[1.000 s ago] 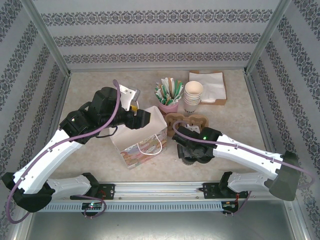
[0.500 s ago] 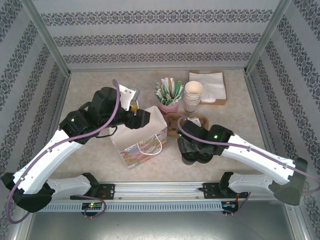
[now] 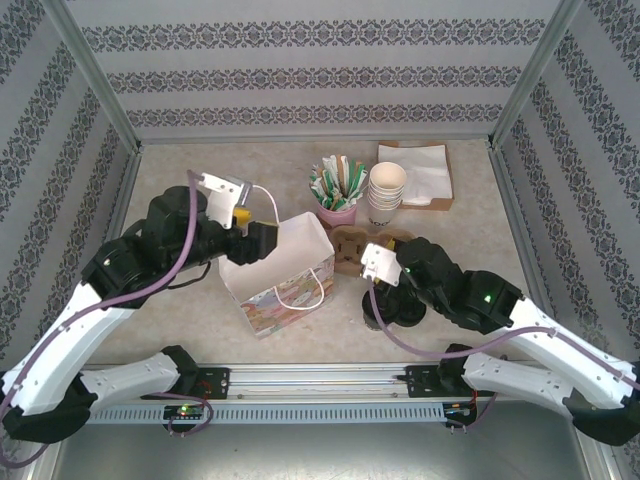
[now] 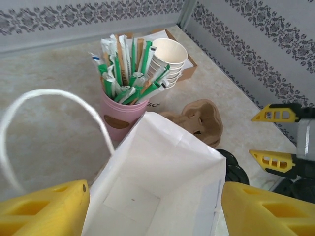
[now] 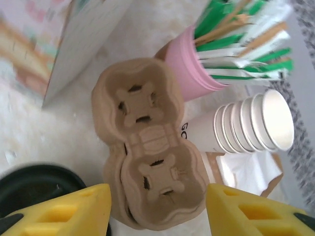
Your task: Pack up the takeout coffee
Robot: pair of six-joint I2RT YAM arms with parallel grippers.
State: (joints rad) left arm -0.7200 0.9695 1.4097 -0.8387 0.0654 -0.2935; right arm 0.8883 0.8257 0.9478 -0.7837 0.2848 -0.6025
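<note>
A lidded cream cup, the takeout coffee, is not visible; it is hidden or out of view. The white paper bag stands open in the middle of the table. My left gripper is open, its yellow fingers straddling the bag's mouth from above; the bag's inside looks empty. My right gripper hangs open above the brown pulp cup carrier, nothing between its fingers. It also appears to the bag's right, with yellow tips in the left wrist view.
Loose black lids lie under the right wrist. Behind the carrier stand a pink cup of stir sticks and a stack of lidless cream cups. Napkins sit at the back right. Patterned walls enclose the table.
The right wrist has lifted off the black lids and turned toward the carrier. The left arm has drawn back to the left, its gripper still over the bag.
</note>
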